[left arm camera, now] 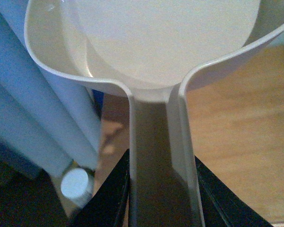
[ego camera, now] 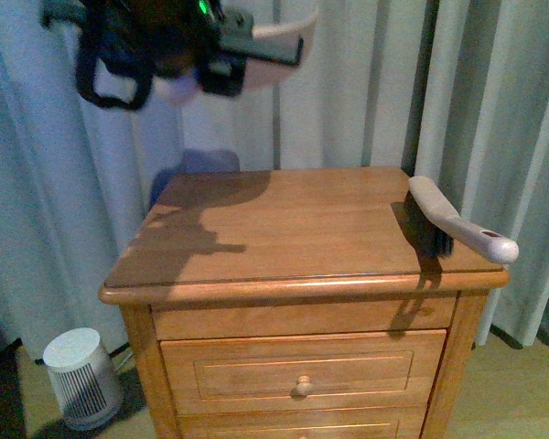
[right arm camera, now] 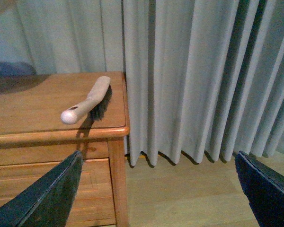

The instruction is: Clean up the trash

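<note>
My left gripper is shut on the handle of a white dustpan, held high above the left rear of the wooden nightstand. In the left wrist view the dustpan fills the frame, its handle clamped between my black fingers; its scoop looks empty. No trash wad shows in any view. A white hand brush lies on the nightstand's right edge; it also shows in the right wrist view. My right gripper is open, off the nightstand's right side above the floor.
Grey curtains hang behind and to the right of the nightstand. A small white round appliance stands on the floor at its left, also in the left wrist view. Drawers face front. Wooden floor lies to the right.
</note>
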